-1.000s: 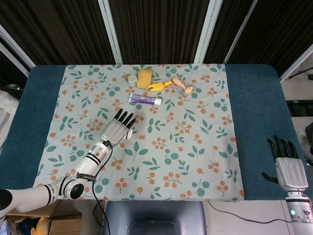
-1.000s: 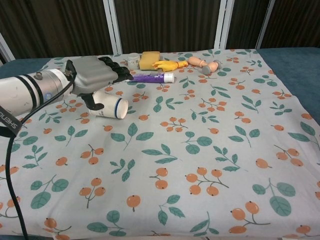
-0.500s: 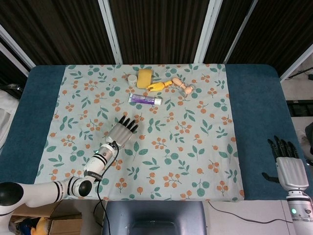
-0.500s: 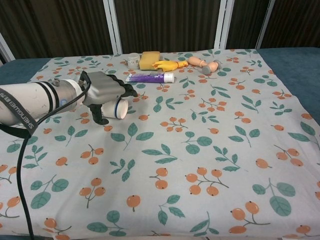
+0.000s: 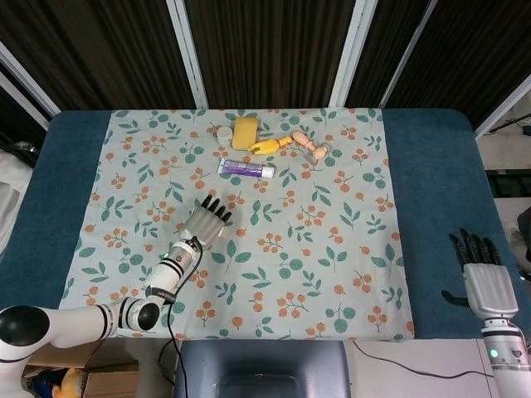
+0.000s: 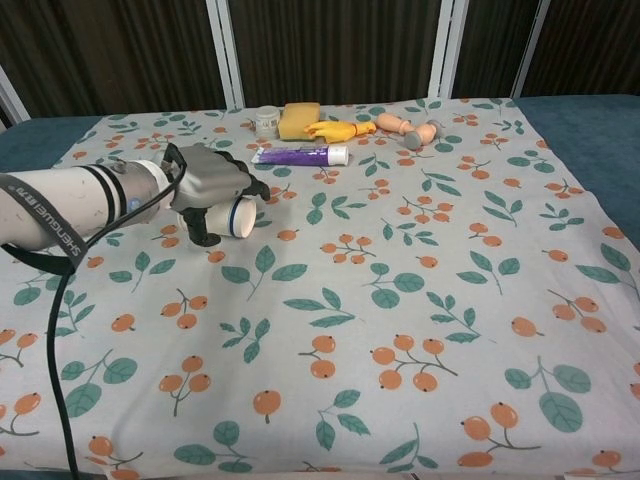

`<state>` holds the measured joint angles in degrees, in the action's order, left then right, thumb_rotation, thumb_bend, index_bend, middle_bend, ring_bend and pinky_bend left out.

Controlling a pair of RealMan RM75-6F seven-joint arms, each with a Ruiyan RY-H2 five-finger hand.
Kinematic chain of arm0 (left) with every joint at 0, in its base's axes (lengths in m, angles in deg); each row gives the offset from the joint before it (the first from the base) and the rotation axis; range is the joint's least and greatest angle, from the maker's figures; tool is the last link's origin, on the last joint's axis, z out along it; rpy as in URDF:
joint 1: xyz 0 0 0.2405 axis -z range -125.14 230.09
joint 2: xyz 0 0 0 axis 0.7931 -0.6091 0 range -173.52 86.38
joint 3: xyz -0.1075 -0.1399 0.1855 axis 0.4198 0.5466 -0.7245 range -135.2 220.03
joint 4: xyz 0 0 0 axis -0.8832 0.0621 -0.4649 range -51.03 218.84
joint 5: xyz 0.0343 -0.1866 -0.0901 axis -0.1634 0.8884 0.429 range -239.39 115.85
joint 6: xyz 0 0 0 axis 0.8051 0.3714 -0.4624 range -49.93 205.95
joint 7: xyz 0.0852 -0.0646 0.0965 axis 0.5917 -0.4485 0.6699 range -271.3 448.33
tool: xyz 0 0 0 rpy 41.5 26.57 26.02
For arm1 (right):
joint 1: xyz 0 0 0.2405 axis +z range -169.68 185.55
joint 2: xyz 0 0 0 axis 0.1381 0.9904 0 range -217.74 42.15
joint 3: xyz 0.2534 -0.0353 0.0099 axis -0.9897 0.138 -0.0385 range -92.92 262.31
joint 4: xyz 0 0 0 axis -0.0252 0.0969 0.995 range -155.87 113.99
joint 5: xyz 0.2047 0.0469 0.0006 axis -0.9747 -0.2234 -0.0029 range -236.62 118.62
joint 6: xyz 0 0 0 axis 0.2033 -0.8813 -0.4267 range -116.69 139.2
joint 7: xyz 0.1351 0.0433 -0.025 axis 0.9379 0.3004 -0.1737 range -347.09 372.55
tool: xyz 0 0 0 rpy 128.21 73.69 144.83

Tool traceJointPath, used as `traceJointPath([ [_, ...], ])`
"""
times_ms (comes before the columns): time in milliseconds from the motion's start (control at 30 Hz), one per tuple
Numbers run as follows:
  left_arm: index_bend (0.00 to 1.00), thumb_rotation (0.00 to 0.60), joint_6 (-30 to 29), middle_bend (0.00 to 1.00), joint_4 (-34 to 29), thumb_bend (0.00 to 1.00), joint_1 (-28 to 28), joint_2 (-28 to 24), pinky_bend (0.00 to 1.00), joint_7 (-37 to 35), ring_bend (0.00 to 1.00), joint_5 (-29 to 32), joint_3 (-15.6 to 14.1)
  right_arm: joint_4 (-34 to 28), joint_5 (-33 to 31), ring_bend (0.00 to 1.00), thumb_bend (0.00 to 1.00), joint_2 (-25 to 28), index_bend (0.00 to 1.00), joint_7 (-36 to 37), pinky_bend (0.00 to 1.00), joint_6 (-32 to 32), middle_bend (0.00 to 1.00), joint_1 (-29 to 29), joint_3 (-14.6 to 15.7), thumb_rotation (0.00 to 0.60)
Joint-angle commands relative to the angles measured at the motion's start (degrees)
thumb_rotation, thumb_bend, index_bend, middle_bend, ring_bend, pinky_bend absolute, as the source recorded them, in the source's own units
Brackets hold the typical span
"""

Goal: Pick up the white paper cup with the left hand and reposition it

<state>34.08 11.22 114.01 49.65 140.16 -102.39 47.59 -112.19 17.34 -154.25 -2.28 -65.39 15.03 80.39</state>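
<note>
The white paper cup [image 6: 237,216] lies on its side on the floral cloth [image 6: 400,300], its blue-ringed rim pointing right. My left hand [image 6: 211,178] lies on top of it, fingers stretched straight over the cup and not wrapped round it, thumb down on the cup's near side. In the head view the left hand [image 5: 207,223] covers the cup. My right hand [image 5: 484,280] hovers over the table's right front corner, fingers apart and empty; the chest view does not show it.
At the back of the cloth lie a purple toothpaste tube [image 6: 300,155], a yellow sponge [image 6: 299,120], a small white jar [image 6: 266,120] and a wooden jointed figure [image 6: 372,125]. Blue table surface [image 5: 431,207] borders the cloth on both sides.
My left hand has sunk lower and settled onto the cup, drawing slightly back toward me. The cup has stayed on its side. The right hand has hardly moved.
</note>
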Motion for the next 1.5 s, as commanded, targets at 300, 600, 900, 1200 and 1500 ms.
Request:
traceJointPath([
  [300,0.35,0.6,-1.71,0.25,1.65,0.44,-0.08,1.08,0.0,-3.48,0.0,-2.19,-0.89,0.67,-0.55,0.0,0.24,-0.41,0.0,0.16,0.0,0.82,0.0,0.44,0.15,0.6],
  [600,0.44,0.6,-8.52,0.33,-0.75,0.46,-4.02,0.72,0.0,-18.08,0.04,-13.77,2.28,1.1,-0.54,0.0,0.24,-0.76,0.0,-0.13,0.0,0.46,0.0,0.56,0.08,0.6],
  [900,0.46,0.6,-10.52,0.33,-4.69,0.44,-12.6,-0.94,0.0,-61.03,0.04,-25.55,7.66,0.39,-1.05,0.0,0.24,-0.49,0.0,0.29,0.0,1.2,0.0,0.85,0.02,0.6],
  [1200,0.46,0.6,-9.8,0.32,5.73,0.44,-16.85,4.24,0.0,-79.47,0.03,-29.23,6.63,-1.25,-2.66,0.0,0.24,0.37,0.0,0.78,0.0,4.45,0.0,1.69,0.53,0.6],
  [1500,0.42,0.6,-11.39,0.28,11.05,0.43,-18.23,7.73,0.01,-83.47,0.0,-31.64,6.12,-1.69,-4.17,0.0,0.24,1.04,0.0,0.49,0.0,5.31,0.0,1.95,0.41,0.6],
])
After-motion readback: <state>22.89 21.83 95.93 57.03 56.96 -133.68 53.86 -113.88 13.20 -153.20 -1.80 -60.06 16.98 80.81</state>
